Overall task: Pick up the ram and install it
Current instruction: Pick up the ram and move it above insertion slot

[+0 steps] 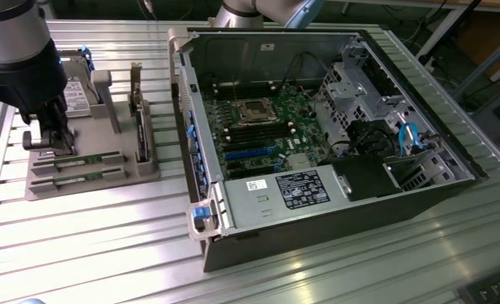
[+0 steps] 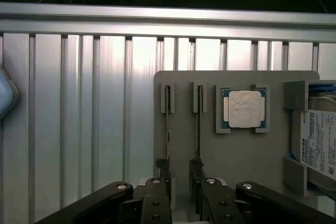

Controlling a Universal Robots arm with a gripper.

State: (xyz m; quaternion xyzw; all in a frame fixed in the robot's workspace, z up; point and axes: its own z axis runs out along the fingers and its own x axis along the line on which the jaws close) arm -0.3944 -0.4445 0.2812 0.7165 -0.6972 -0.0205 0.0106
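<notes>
The robot arm's black two-fingered gripper hangs over the exterior view's left end of a flat grey plastic holder tray, which lies on the ribbed aluminium table. Two slim green circuit-board ram strips lie in parallel grooves of this tray: the farther ram strip and the nearer ram strip. The arm's bulk hides their left ends.

In the wrist view the gripper stands partly open, with bare tray showing in the gap, and it clamps nothing. Its fingers are cut off by the frame edge. The strips appear edge-on there as thin dark lines and, each running to a fingertip. Whether the tips touch them is hard to tell.

Also on the tray are a square processor chip with a pale metal lid, a silver hard drive with a white label, cut off at the edge, and a dark upright expansion card. To the exterior view's right lies an open dark computer case with a green motherboard. Its slots are plain to see.
</notes>
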